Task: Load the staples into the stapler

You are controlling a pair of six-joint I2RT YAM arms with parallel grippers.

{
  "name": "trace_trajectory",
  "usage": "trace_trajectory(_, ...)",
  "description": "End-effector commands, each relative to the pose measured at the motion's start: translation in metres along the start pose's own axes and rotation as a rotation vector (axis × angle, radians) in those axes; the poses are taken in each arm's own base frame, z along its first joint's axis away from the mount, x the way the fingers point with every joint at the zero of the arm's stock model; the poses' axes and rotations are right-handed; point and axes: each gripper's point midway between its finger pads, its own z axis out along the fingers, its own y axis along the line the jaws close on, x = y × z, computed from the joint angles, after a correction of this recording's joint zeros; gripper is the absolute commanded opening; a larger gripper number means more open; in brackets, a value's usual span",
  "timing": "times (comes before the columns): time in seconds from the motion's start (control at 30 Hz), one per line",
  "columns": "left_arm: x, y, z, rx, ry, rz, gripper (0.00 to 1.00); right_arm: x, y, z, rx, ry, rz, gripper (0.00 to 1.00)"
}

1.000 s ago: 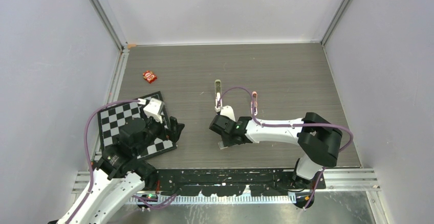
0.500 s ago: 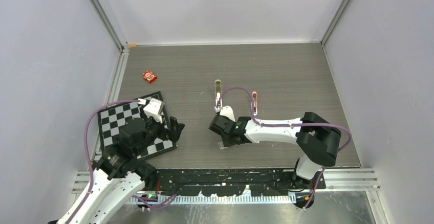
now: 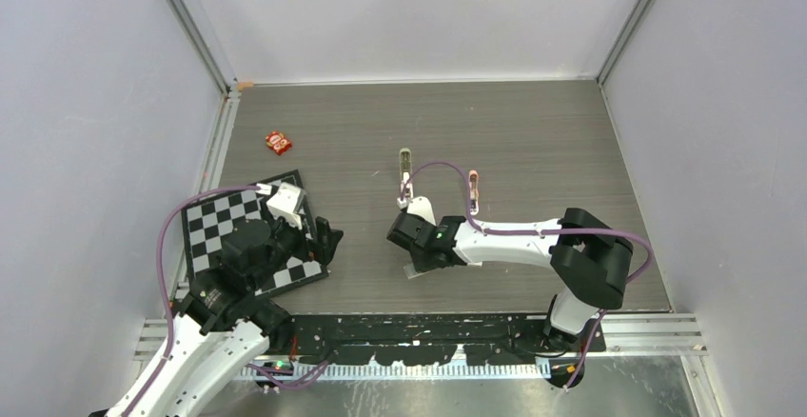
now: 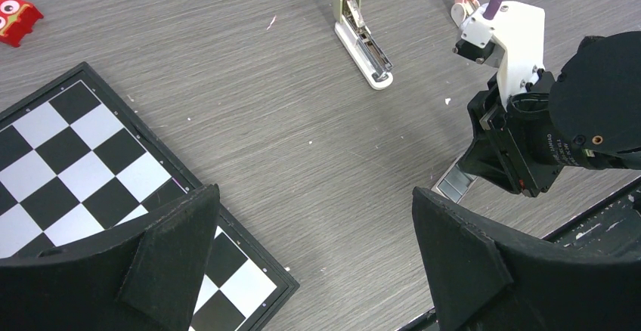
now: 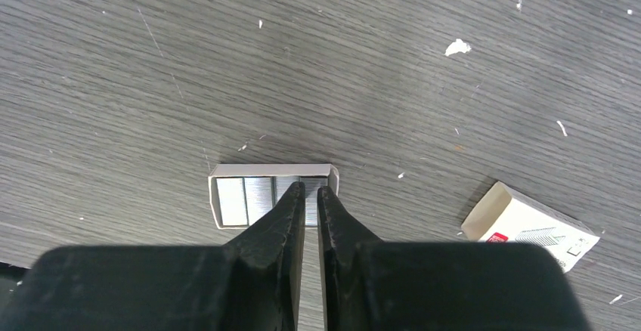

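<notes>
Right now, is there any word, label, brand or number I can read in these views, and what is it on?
No text reads clearly in any view.
Cardboard box sleeve: a red patch and grey print, too small to read.
Black motor housing on the right arm: white lettering, too blurred to read.
Red packet: white markings, not legible.

A dark grey table (image 3: pixel 533 131) with a fine wood grain forms the base of a small booth. Pale lilac-grey panels close it in: a back wall (image 3: pixel 409 17), a left wall (image 3: pixel 95 103) and a right wall (image 3: pixel 733 103). Slim aluminium posts (image 3: pixel 190 27) run up the two back corners, with a scrap of orange tape (image 3: pixel 246 85) at the foot of the left one. A black rail (image 3: pixel 428 327) edges the near side, with brushed metal (image 3: pixel 457 393) below it. Small white flecks (image 5: pixel 456 46) dot the table. The light is soft and even
</notes>
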Motion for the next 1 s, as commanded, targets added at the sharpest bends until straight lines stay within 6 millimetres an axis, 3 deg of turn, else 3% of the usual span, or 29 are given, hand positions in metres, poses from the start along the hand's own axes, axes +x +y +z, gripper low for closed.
trace_trajectory(0.0, -0.005, 0.001, 0.0, -0.003, -0.017, 0.013, 1.0, -0.017, 0.013, -0.011, -0.042, -0.043, 0.004, 0.16)
trace_trajectory(0.27, -0.004, 0.001, 0.0, -0.004, -0.014, 0.014, 1.0, -0.024, 0.011, -0.021, -0.048, -0.076, 0.014, 0.17)
trace_trajectory(0.4, -0.004, 0.001, 0.0, -0.003, -0.014, 0.013, 1.0, -0.021, 0.005, -0.016, -0.017, -0.072, 0.003, 0.22)
trace_trajectory(0.97, -0.004, 0.001, 0.0, -0.005, -0.013, 0.013, 1.0, -0.009, 0.006, 0.0, 0.004, -0.021, -0.016, 0.24)
